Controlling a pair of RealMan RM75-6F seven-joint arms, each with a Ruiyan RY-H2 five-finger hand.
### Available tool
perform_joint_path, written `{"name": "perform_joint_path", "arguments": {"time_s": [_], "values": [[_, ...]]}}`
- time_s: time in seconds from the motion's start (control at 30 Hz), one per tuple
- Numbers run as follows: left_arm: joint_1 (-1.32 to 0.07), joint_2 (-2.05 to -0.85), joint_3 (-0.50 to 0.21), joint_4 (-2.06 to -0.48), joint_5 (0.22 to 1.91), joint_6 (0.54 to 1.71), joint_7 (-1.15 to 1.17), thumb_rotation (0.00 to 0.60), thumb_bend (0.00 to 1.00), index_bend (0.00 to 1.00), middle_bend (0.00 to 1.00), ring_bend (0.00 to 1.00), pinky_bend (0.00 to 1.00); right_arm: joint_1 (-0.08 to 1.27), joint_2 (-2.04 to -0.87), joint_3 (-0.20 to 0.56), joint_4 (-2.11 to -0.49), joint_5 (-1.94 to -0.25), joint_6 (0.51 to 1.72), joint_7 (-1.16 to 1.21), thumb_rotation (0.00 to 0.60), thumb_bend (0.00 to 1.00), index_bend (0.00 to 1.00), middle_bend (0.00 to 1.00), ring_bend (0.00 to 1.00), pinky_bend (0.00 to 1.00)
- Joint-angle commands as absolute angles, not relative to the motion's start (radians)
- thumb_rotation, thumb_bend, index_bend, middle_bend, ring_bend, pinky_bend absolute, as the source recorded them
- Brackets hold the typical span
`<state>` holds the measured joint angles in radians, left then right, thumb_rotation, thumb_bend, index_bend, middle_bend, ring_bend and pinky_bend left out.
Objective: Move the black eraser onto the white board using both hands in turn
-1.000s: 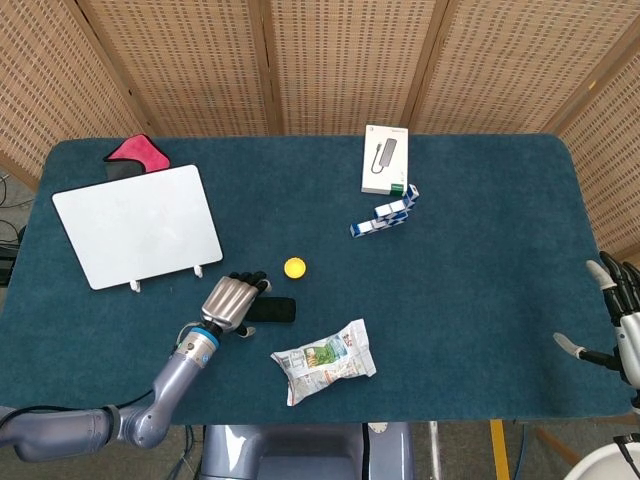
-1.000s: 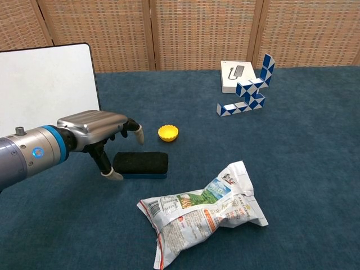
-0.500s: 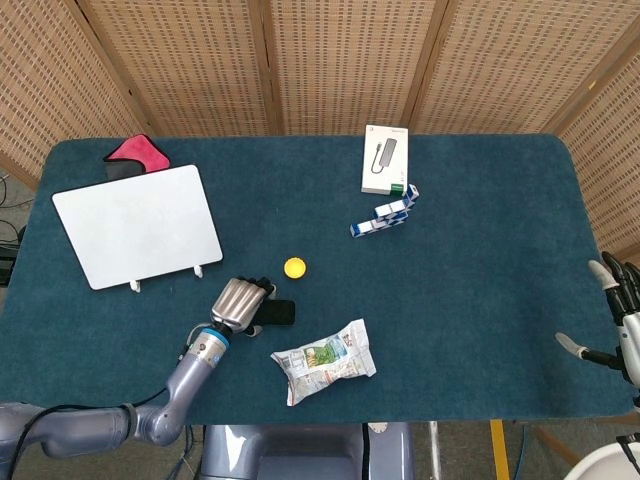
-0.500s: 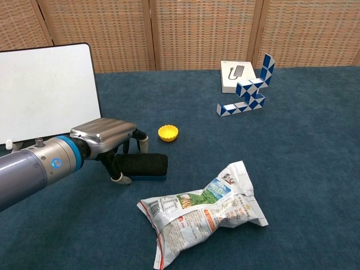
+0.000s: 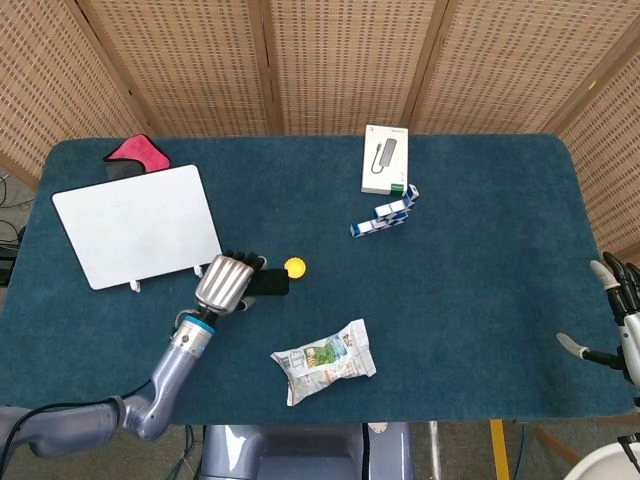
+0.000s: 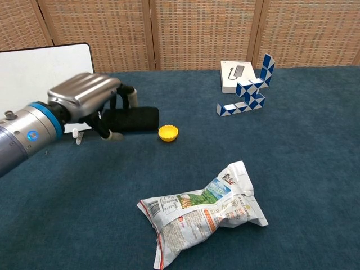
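The left hand (image 6: 84, 101) is pinching the eraser (image 6: 132, 119) and has just lifted it off the desk (image 5: 480, 260), so it is getting closer to the board (image 5: 135, 225).

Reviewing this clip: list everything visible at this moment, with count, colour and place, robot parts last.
black eraser: 1, black, held up off the table by the left hand, beside the yellow cap
white board: 1, white, far left of the table
yellow cap: 1, yellow, table centre-left
snack bag: 1, white and green, near edge, centre
snake puzzle: 1, blue and white, centre, in front of the white box
white box: 1, white, far edge
cloth: 1, pink, behind the board
table: 1, dark blue cover
left hand: 1, silver, grips the eraser
right hand: 1, at the table's right edge, fingers apart, holding nothing
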<state>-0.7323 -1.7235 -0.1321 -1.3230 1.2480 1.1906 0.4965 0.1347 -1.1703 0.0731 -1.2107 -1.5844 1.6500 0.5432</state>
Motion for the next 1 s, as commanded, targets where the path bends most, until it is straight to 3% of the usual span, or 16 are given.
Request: {"name": "perform_joint_path", "arguments": {"time_s": [0.03, 0.13, 0.4, 0.6, 0.9, 0.93, 1.0], "values": [[-0.689, -1.719, -0.153, -1.129, 1.335, 1.32, 0.365, 0.6, 0.44, 0.55, 0.43, 0.51, 0.48, 0.134, -1.17, 0.072, -1.213, -1.589, 1.649, 0.538, 0.6, 0.0, 0.0, 0.0, 0.0, 0.0], [-0.661, -1.758, -0.189, -0.963, 1.317, 1.361, 0.251, 0.6, 0.44, 0.55, 0.43, 0.51, 0.48, 0.134, -1.171, 0.071, -1.219, -1.596, 1.65, 0.528, 0.6, 0.0, 0.0, 0.0, 0.0, 0.0], [-0.632, -1.825, -0.246, -0.626, 1.268, 1.328, -0.001, 0.6, 0.43, 0.56, 0.43, 0.51, 0.48, 0.133, -1.173, 0.068, -1.228, -1.603, 1.642, 0.509, 0.6, 0.0, 0.0, 0.0, 0.0, 0.0], [-0.623, -1.866, -0.274, -0.479, 1.25, 1.328, -0.093, 0.6, 0.43, 0.56, 0.43, 0.51, 0.48, 0.136, -1.176, 0.066, -1.231, -1.605, 1.63, 0.5, 0.6, 0.0, 0.0, 0.0, 0.0, 0.0], [-0.636, -1.928, -0.29, -0.312, 1.229, 1.235, -0.147, 0.6, 0.42, 0.56, 0.43, 0.51, 0.48, 0.138, -1.177, 0.064, -1.236, -1.608, 1.616, 0.489, 0.6, 0.0, 0.0, 0.0, 0.0, 0.0], [-0.638, -1.932, -0.29, -0.304, 1.229, 1.229, -0.152, 0.6, 0.41, 0.55, 0.43, 0.5, 0.47, 0.139, -1.177, 0.064, -1.237, -1.608, 1.615, 0.488, 0.6, 0.0, 0.0, 0.0, 0.0, 0.0], [-0.64, -1.934, -0.282, -0.291, 1.238, 1.216, -0.162, 0.6, 0.35, 0.44, 0.3, 0.37, 0.35, 0.139, -1.177, 0.064, -1.237, -1.608, 1.614, 0.488, 0.6, 0.0, 0.0, 0.0, 0.0, 0.0]]}}
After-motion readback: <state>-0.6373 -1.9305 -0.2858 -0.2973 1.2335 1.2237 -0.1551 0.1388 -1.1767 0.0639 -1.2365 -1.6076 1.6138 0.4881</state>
